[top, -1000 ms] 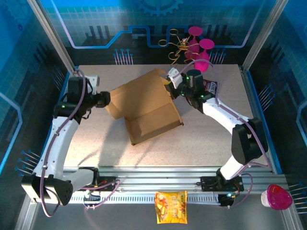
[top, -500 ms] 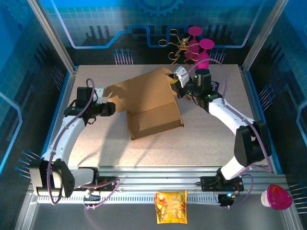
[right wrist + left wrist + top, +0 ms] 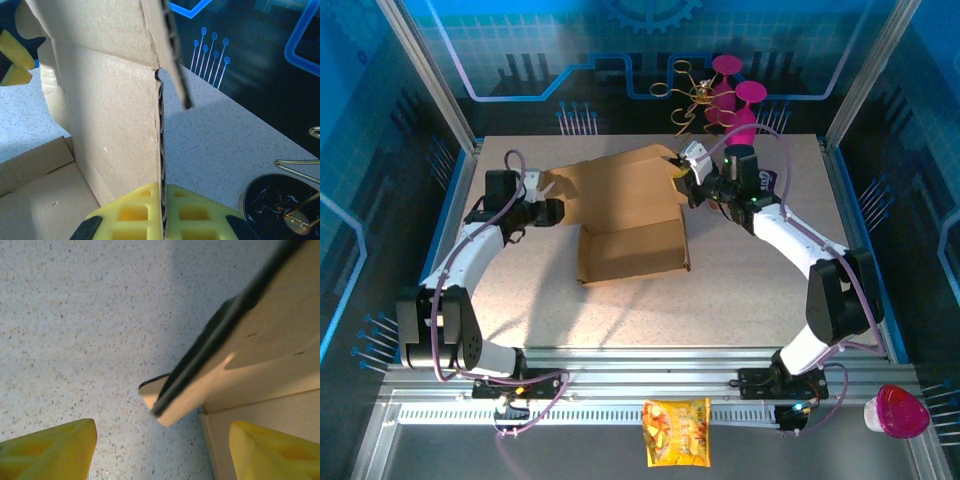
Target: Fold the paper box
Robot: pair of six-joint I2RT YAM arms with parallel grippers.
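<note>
Right gripper [image 3: 684,182] clamped on the paper box [image 3: 630,255]; left gripper [image 3: 552,211] spread apart at the side flap [image 3: 167,407].
Box sits mid-table [image 3: 750,290], tray open toward 6 o'clock, back panel [image 3: 110,100] raised. Your right fingers [image 3: 135,212] pinch the panel edge at the box's 2 o'clock corner. Flap corner lies just ahead of the open left jaws, at 10 o'clock. Judgement: steady the right pinch, centre the flap between the left fingers before closing, then fold slowly along the crease so nothing buckles.
</note>
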